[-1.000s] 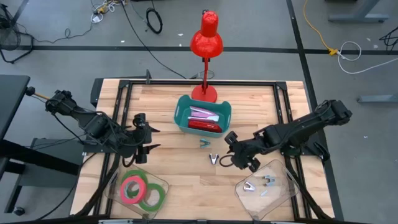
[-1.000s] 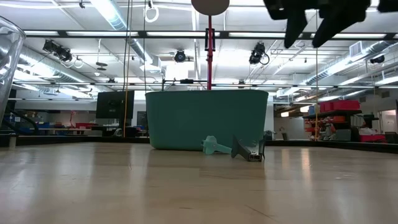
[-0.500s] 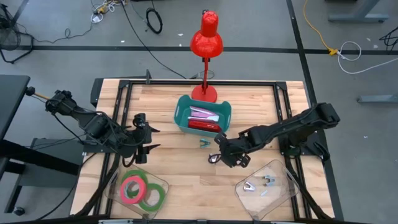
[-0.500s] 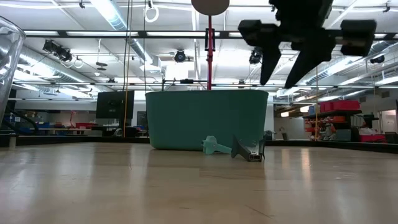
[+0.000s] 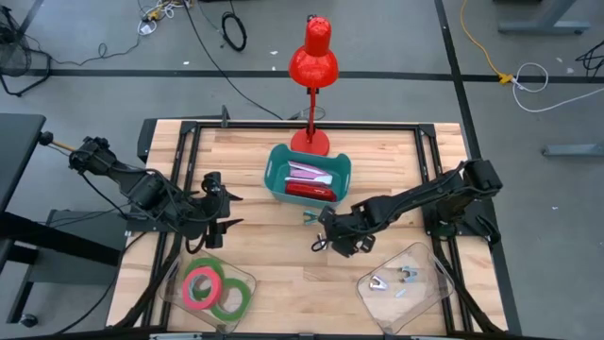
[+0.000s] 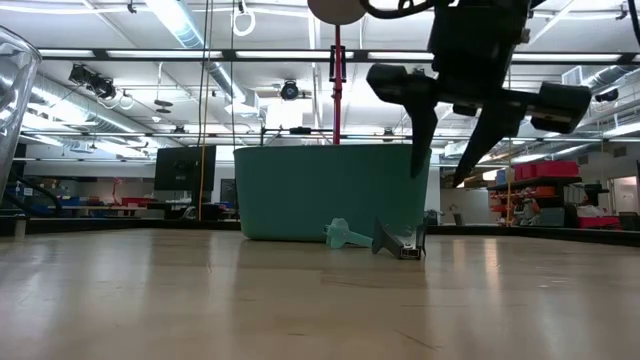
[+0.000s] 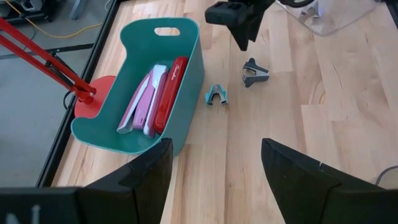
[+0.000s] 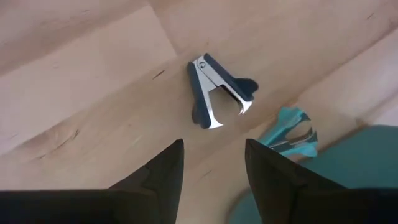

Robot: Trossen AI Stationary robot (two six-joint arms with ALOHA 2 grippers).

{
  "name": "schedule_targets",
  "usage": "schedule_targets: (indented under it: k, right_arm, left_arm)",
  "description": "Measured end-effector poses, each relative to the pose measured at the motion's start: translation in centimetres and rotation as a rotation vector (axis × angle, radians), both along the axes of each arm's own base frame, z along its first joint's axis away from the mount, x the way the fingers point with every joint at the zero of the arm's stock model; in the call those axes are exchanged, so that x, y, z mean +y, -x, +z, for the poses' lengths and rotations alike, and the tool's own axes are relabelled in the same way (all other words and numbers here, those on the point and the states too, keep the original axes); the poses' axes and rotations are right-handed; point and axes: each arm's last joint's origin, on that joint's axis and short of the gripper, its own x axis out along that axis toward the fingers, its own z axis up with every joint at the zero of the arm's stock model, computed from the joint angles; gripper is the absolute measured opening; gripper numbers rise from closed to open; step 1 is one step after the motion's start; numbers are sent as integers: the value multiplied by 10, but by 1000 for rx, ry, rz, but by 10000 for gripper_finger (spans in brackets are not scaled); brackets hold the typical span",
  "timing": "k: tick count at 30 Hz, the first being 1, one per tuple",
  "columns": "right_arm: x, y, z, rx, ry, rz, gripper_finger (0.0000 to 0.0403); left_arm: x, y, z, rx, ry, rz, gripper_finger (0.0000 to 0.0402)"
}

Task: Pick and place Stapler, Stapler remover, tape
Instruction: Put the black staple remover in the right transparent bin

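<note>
The right gripper (image 6: 447,178) hangs with its fingers spread and empty just above the dark stapler remover (image 8: 217,92), which lies flat on the table (image 5: 274,274) beside a teal one (image 7: 216,94). It looks light, stiff and prone to skid, so pinching across its two plastic wings seems safest. Beyond sits the teal bin (image 5: 342,168) with staplers; the left gripper (image 5: 219,209) waits spread, near the tape (image 5: 203,286) tray
</note>
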Motion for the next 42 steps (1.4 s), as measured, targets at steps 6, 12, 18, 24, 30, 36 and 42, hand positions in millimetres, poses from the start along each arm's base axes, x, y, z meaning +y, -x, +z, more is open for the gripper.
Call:
schedule_targets:
  k: [6,12,18,24,30,36,42]
  right_arm:
    - [4,-4,0,-29,-63,23,146]
    - [5,-4,-1,-18,-113,43,123]
    - [6,-5,-1,-17,-125,58,131]
    - [5,0,-11,-12,-107,78,166]
    - [2,1,-21,-69,17,50,180]
    - [3,-1,-20,-89,23,112,166]
    - [4,0,-20,-83,2,132,153]
  left_arm:
    - [0,0,0,0,0,0,248]
    - [0,0,0,0,1,0,248]
    - [0,0,0,-1,1,0,248]
    - [0,0,0,-1,1,0,248]
    - [0,0,0,-1,1,0,248]
    - [0,0,0,-1,1,1,248]
    - [0,0,0,-1,1,1,248]
